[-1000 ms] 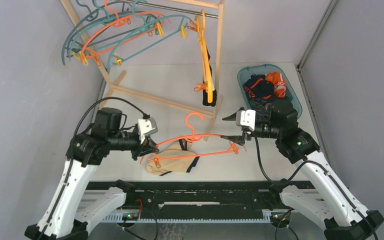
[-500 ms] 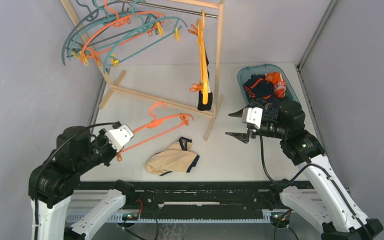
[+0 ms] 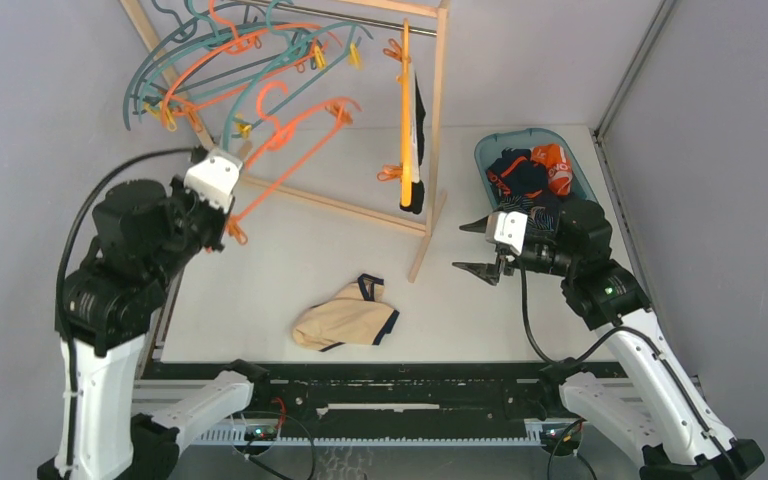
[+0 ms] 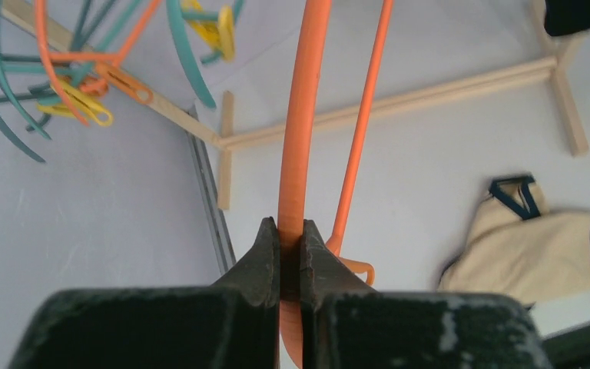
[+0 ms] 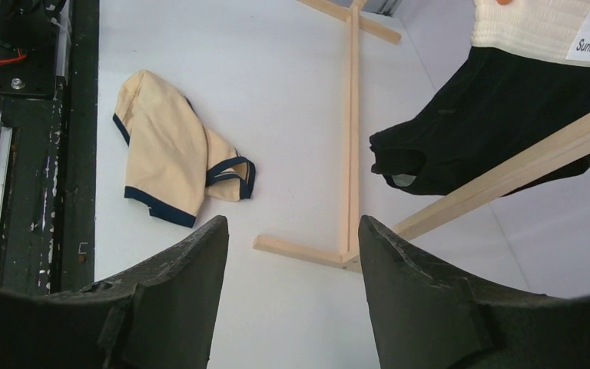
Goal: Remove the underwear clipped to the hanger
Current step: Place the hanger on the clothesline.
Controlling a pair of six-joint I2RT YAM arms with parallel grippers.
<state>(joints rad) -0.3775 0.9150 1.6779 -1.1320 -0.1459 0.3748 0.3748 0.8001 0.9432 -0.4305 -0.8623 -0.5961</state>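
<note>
Underwear: beige brief point(image 5: 173, 154) lies freed before the gaping, empty right tool point(image 5: 292, 223); black brief point(image 5: 492, 115) hangs clipped beyond it; left tool point(image 4: 288, 231) clamps a bare orange hanger point(image 4: 303, 115).

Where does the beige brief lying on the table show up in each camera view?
Top external: beige brief, lower centre of the picture.
Left wrist: beige brief at the right edge, below the middle.
Right wrist: beige brief, upper left.
Shared landmark: wooden rack base, in all three.
</note>
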